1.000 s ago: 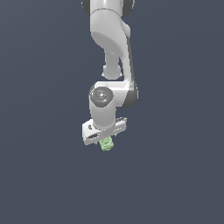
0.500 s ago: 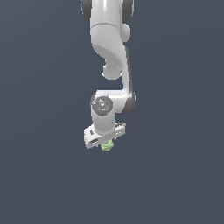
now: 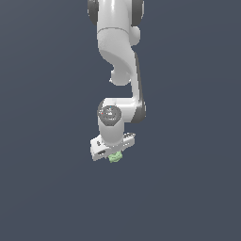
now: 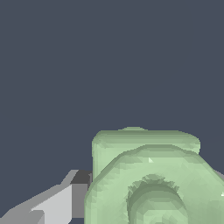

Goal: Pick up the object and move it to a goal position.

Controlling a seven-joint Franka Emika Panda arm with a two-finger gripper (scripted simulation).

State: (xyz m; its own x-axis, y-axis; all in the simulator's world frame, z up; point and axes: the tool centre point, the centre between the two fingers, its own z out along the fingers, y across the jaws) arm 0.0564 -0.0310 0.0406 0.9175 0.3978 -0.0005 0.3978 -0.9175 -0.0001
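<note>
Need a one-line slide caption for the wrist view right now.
Wrist view: pale green knobby object with ringed face fills the lower right, beside a grey gripper finger.

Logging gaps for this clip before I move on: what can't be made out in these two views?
- Exterior view: the fingers are hidden behind the gripper body; only part of the green object pokes out below, too small for detail.
- Wrist view: the green object is cut off by the frame edge; one finger shows, the other is hidden behind it.
- Either view: no goal marker or support surface is visible, so whether the object is lifted cannot be judged.
</note>
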